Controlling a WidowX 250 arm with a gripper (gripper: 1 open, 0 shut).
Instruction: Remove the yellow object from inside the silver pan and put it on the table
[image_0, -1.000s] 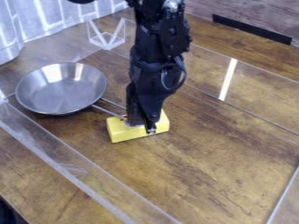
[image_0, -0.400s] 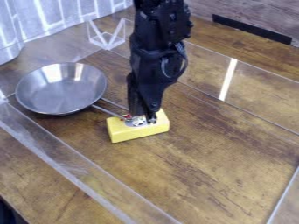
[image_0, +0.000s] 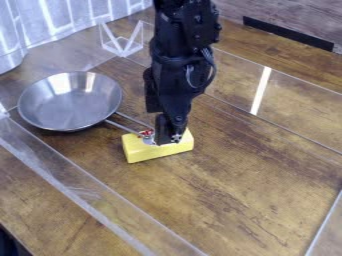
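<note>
- Camera view, sole view: the table, dark brown planks with worn grain, crossed by clear glossy strips.
- The silver pan, round, shallow, shiny, stands at left on the table; its bowl shows nothing inside.
- The yellow object, a small rectangular block with a red-and-white label on its top, lies flat on the table just beside the pan's right rim, apart from it. Judged from this lie, the transfer out of the pan looks done.
- The gripper, black, points steeply down over the block's top right part. Its fingertips sit low at the label; the jaws read as parted, not clamped on the block, though the dark fingers make the gap hard to see.
- A clear wire-like stand sits at the rear, well apart from the block.
- Handling, as a judgement: the block looks light, stiff and box-shaped, with smooth faces that could slip under a shallow pinch. The best hold would be across its two long side faces near the middle, jaws square to them. It seems not fragile.
</note>
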